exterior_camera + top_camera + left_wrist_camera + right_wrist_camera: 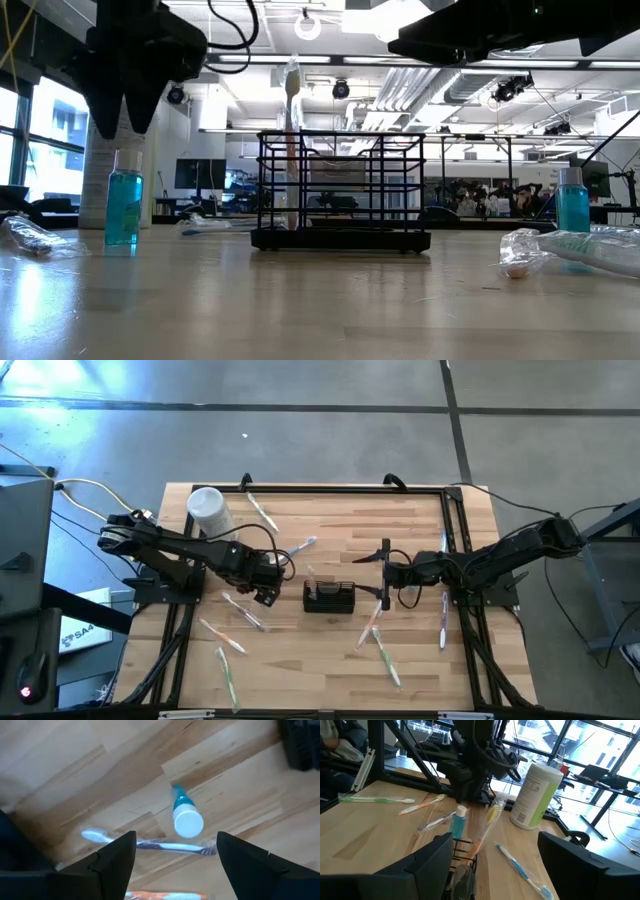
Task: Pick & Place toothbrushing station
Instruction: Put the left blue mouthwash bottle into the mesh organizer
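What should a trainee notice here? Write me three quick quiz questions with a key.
1. True or false: a toothbrush stands in the black wire holder.
2. What stands directly below the left tool? A small blue bottle; B white canister; C sponge.
3. Fill in: the left and right tool both have their jaws ___.
Key: 1 true; 2 A; 3 open.

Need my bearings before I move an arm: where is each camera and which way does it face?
High: overhead, straight down on table, both arms, black rack.
Low: table height, level across at the rack; arms enter from above.
Left wrist: above the table, down past the open left hand at a small blue bottle.
Right wrist: across, past the open right hand.
Shared: bottle, in low, right wrist.
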`<state>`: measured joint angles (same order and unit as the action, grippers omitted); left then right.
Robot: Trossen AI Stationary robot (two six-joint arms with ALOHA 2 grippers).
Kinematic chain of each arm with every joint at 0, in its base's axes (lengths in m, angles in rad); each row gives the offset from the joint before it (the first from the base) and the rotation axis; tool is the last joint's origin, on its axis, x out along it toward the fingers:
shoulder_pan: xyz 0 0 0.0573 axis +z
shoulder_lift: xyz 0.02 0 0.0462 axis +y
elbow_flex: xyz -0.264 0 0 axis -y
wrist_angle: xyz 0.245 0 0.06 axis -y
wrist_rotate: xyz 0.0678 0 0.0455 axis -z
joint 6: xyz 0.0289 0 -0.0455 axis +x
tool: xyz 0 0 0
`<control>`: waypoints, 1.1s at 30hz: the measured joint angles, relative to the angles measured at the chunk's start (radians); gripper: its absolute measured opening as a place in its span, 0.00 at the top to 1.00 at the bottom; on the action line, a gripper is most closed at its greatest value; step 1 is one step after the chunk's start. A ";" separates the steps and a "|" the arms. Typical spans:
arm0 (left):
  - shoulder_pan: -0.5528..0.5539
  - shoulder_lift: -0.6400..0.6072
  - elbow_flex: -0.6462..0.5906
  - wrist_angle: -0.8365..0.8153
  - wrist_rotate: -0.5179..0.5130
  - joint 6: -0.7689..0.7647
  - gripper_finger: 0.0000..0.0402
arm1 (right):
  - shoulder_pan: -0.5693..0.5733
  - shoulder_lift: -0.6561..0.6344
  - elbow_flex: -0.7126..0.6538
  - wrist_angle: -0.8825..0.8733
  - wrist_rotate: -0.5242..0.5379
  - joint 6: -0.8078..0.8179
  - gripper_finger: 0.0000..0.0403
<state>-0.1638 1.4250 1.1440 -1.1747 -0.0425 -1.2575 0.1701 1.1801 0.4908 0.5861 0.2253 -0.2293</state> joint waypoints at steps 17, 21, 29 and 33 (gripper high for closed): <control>0.000 0.000 -0.074 0.104 0.011 -0.056 0.32 | 0.000 0.000 0.000 -0.045 -0.001 0.000 0.30; 0.000 0.000 -0.087 0.154 0.008 -0.003 0.32 | 0.000 0.000 0.000 -0.054 -0.001 0.000 0.30; 0.000 0.000 -0.088 0.161 0.007 -0.004 0.32 | 0.000 0.000 0.000 -0.060 -0.001 0.000 0.30; 0.000 0.005 -0.088 0.162 0.007 -0.011 0.32 | 0.000 0.000 0.000 -0.064 -0.014 0.000 0.30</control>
<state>-0.1638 1.4299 1.0561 -1.0123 -0.0358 -1.2687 0.1699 1.1801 0.4908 0.5224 0.2112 -0.2291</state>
